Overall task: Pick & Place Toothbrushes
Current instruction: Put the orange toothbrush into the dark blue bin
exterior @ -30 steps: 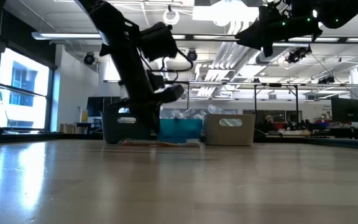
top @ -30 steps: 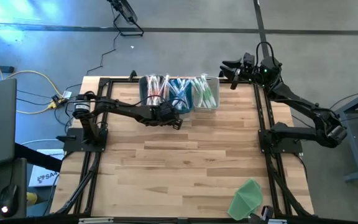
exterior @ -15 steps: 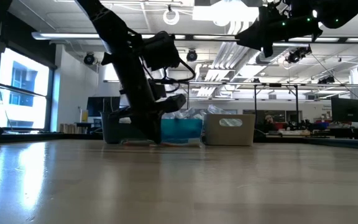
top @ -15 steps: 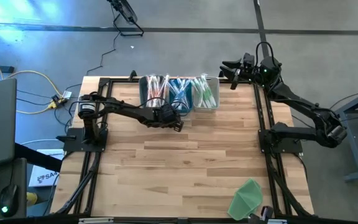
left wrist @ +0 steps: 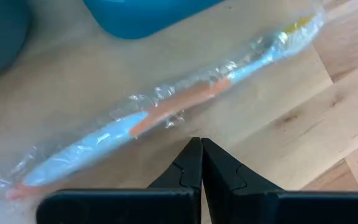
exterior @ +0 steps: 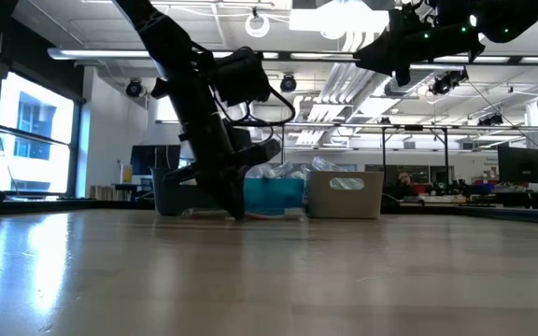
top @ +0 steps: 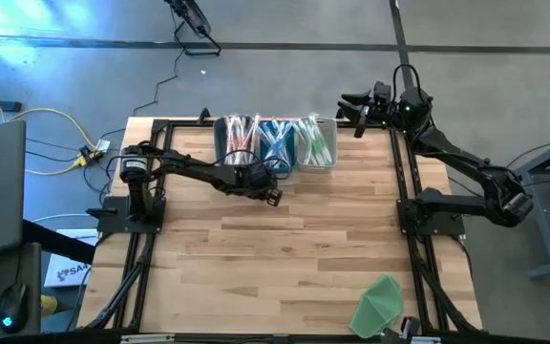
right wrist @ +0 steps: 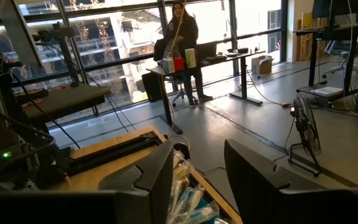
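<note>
High view shows a light wooden table point(top: 285, 248) on a grey floor. Three bins point(top: 275, 141) full of toothbrushes point(top: 277, 139) sit at its far edge. The left gripper point(top: 273, 194) is low over the wood just in front of them, fingers pressed together, holding nothing. One wrapped orange and blue toothbrush point(left wrist: 166, 118) lies flat on the wood just beyond its tips. The right gripper point(top: 348, 101) hangs high past the far edge, fingers spread. A green sheet point(top: 378, 304) lies near the front. Behind is a big room with windows, and a person point(right wrist: 180, 37) stands by a desk.
</note>
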Robot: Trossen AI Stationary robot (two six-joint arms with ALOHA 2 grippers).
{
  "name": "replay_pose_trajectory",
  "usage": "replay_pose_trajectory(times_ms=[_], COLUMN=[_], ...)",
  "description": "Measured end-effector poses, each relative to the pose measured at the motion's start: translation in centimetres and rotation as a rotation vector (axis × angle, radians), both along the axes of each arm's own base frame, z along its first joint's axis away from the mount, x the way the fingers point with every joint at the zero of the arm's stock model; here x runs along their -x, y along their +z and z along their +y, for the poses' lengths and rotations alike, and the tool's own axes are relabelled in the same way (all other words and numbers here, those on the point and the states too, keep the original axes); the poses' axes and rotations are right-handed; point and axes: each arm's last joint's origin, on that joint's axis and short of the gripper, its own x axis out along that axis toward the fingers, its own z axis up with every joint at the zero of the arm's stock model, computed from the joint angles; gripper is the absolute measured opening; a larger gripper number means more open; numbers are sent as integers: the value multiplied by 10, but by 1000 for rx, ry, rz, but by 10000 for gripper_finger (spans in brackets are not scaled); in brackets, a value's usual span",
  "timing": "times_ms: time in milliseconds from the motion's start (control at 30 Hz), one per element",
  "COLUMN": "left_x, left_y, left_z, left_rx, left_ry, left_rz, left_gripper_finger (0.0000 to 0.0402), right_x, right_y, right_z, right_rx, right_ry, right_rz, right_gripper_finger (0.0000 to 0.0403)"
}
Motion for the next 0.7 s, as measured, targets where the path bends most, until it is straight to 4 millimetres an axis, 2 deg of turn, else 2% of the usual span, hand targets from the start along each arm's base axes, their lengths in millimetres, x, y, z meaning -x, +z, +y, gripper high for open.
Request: replay_pose_trajectory(times_ms=[367,700], left_x=[-2,-2], left_y=[0,0], left_z=[-15,-17], left_rx=[9,18], left_ry=[-44,-54], left_rz=[-2,-3], left_gripper_finger=[0,0], right_x=[0,0], right_y=[0,0], right_z=[0,0], right_rx=[0,0], right_ry=[0,1], right_rz=[0,0], right_gripper_finger=[136,136])
